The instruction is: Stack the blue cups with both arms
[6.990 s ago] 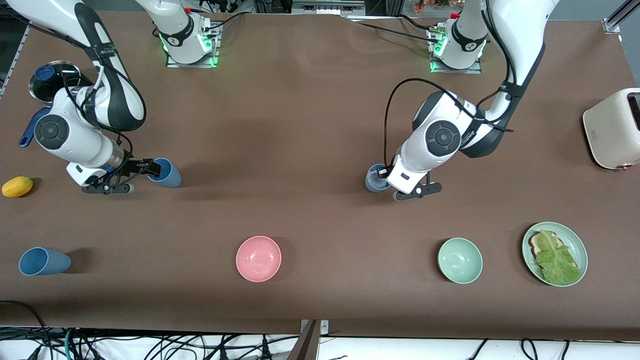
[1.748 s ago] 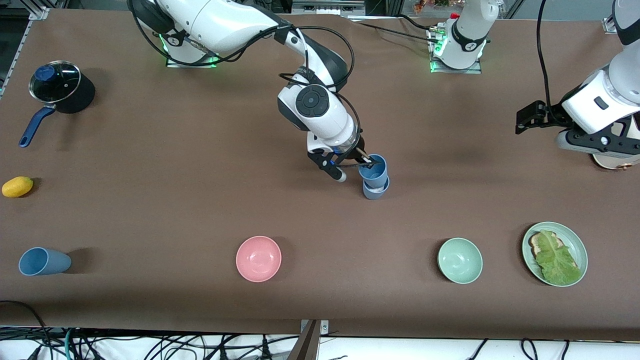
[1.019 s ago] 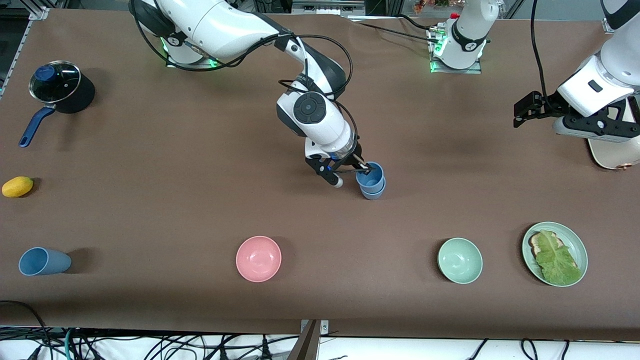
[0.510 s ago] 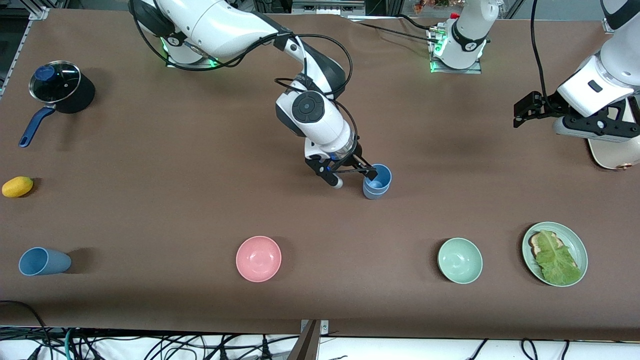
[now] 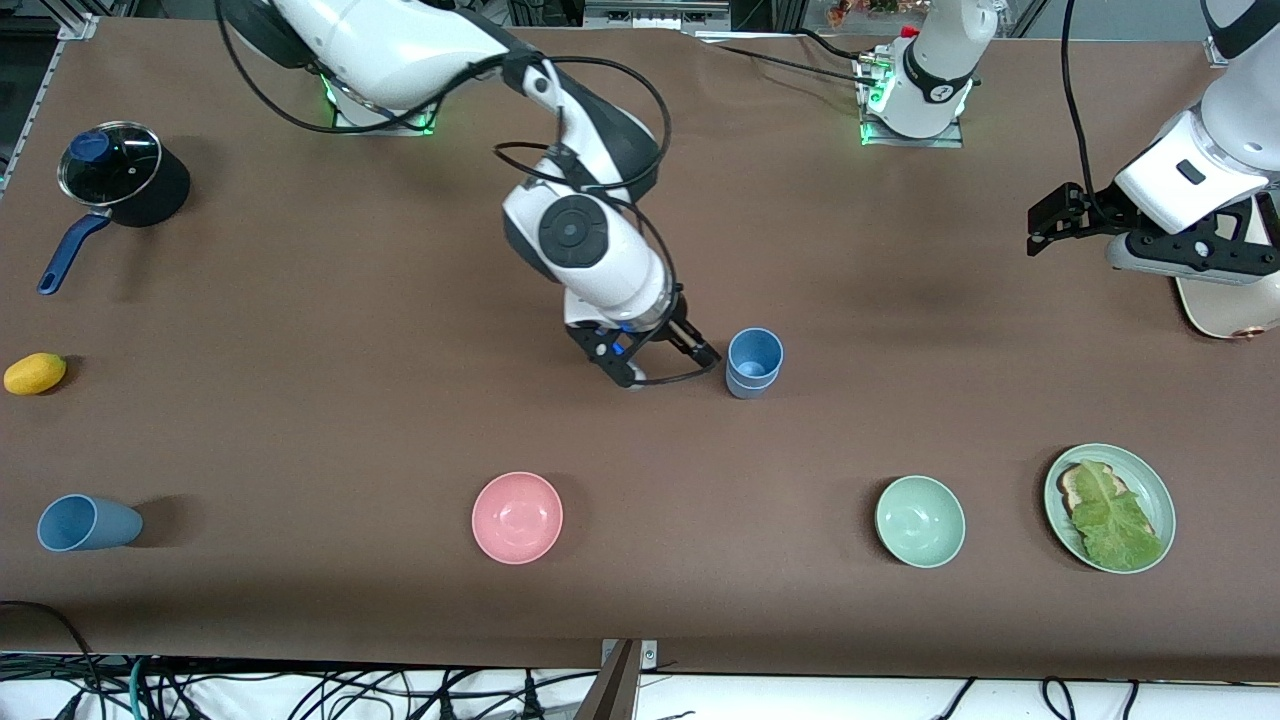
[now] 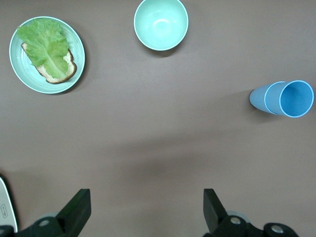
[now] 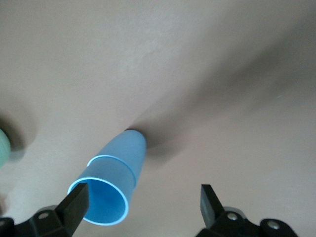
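Blue stacked cups freestanding, bare table around; right gripper beside them, open, empty; left gripper open, waiting over toaster, half hidden.

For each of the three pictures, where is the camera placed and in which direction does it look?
Front view: high across the table, facing both arms; the right gripper is open beside the stacked blue cups, and the left gripper waits over the left arm's end of the table.
Left wrist view: looks down past its own open fingers at the green bowl, the plate and the stack.
Right wrist view: looks down between its own fingers at the stack.
All three views share the stacked cups.
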Robot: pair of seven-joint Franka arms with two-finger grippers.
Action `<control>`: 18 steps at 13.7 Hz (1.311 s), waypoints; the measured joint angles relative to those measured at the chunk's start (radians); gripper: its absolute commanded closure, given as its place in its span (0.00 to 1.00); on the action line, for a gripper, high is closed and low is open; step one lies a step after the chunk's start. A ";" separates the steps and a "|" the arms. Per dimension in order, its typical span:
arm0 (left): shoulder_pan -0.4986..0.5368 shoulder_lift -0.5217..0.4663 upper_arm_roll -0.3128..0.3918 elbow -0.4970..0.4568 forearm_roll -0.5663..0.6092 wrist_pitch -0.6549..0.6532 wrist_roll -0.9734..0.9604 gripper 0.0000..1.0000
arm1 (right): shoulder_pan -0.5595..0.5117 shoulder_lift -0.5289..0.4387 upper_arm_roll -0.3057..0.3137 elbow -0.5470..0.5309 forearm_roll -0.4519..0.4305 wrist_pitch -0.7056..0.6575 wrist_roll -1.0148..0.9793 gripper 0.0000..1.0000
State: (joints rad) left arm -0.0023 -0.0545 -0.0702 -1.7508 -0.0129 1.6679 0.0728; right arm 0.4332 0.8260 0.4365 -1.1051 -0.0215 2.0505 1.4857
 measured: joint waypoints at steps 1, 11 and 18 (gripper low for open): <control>0.000 0.000 0.000 0.000 0.000 0.000 0.000 0.00 | -0.032 -0.013 0.014 0.000 0.000 -0.047 -0.037 0.00; 0.000 0.000 -0.001 0.000 0.000 0.001 0.000 0.00 | -0.217 -0.116 0.020 -0.006 0.001 -0.433 -0.446 0.00; 0.000 -0.001 -0.001 0.000 0.000 0.001 0.000 0.00 | -0.315 -0.363 -0.097 -0.247 0.001 -0.466 -0.782 0.00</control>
State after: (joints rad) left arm -0.0024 -0.0550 -0.0710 -1.7512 -0.0129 1.6686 0.0728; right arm 0.1180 0.4626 0.3391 -1.3522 -0.0207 1.5848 0.7041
